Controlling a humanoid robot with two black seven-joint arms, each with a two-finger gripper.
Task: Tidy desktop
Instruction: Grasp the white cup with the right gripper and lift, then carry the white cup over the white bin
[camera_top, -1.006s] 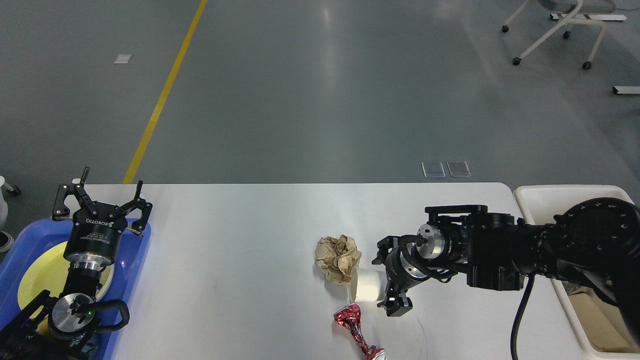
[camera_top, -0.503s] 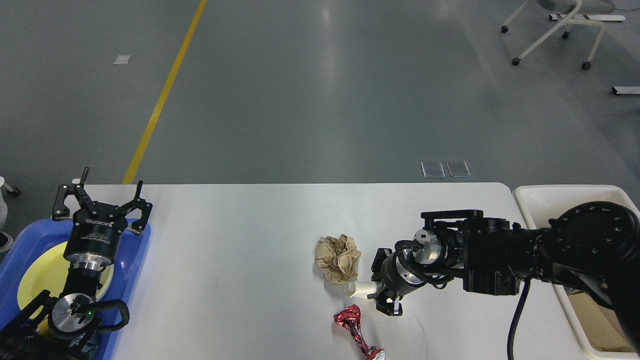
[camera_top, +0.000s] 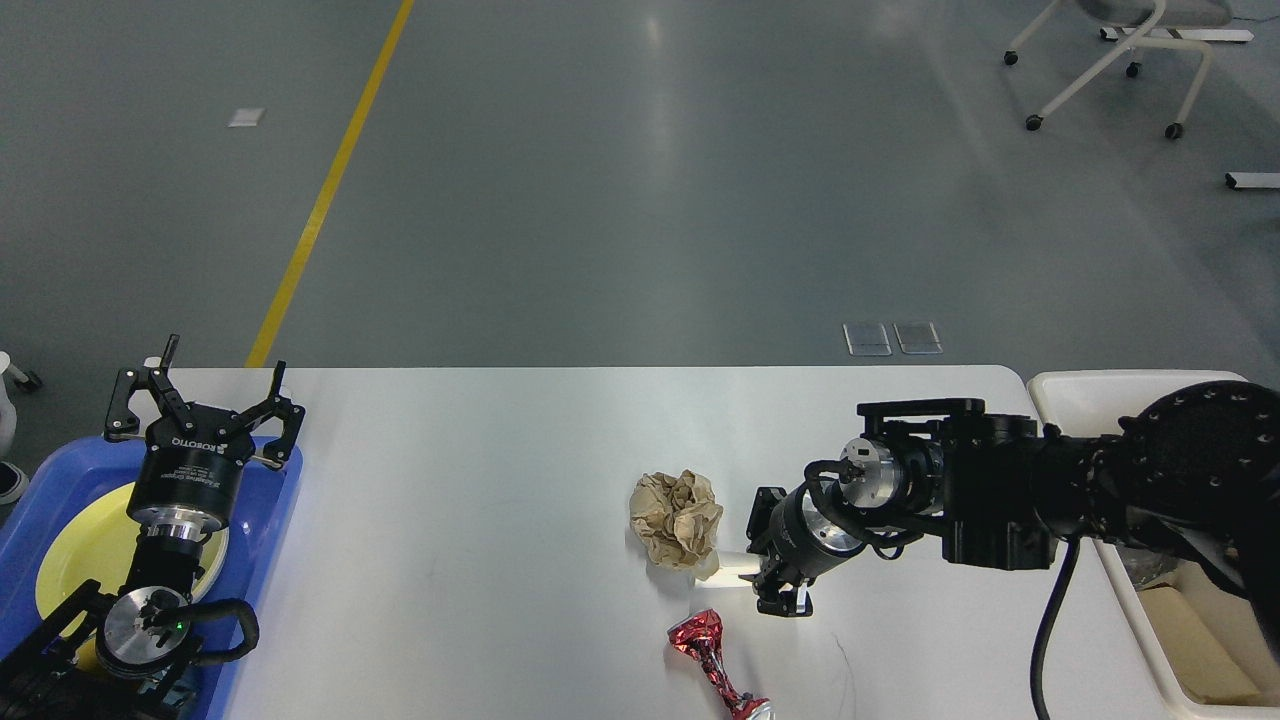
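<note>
Bench (camera_top: 480, 480), matte white-grey with rounded corners, spans the lower view; its left-centre is bare. Right gripper (camera_top: 765, 560) is closed on a flattened white paper cup (camera_top: 728, 566), beside crumpled brown paper (camera_top: 677, 518). Crushed red can (camera_top: 712, 662) near front edge. Left gripper (camera_top: 205, 392) spread wide, holding nothing, above blue tray (camera_top: 270, 540).

Grey glossy floor (camera_top: 640, 200), yellow line (camera_top: 325, 190) (diagonal), white chair base (camera_top: 1110, 60).

Blue tray (camera_top: 275, 540) holding yellow plate (camera_top: 75, 560), cream bin (camera_top: 1130, 600), yellow floor line (camera_top: 325, 190), wheeled chair (camera_top: 1110, 60)
</note>
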